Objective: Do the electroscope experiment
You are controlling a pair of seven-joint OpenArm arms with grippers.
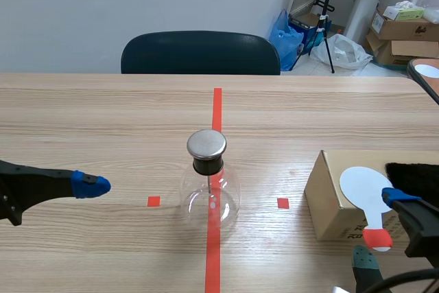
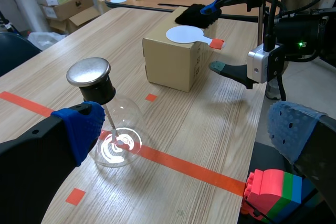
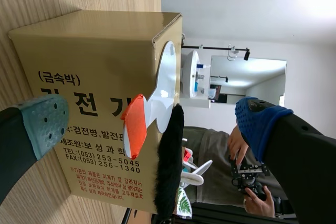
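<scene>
Glass round-bellied electroscope flask with a metal cap (image 1: 208,183) stands mid-surface on the red tape line, touched by neither arm. Right claw (image 1: 378,230), fingers apart, straddles the orange-red handle tip (image 1: 376,239) of the white round paddle (image 1: 362,184) lying on the brown cardboard box (image 1: 328,200) at right. Best to pinch only that tip squarely, clear of the black fur (image 1: 411,173) beside it. Left claw (image 2: 186,129) hangs spread, left of the flask.

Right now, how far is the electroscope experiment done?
Done: nothing visible; the white paddle and black fur lie on the box, unused. In hand: the right gripper is open around the paddle's orange handle; the left gripper is open beside the flask. Left: probably grip the paddle, rub it on the fur, bring it to the flask's metal cap.
</scene>
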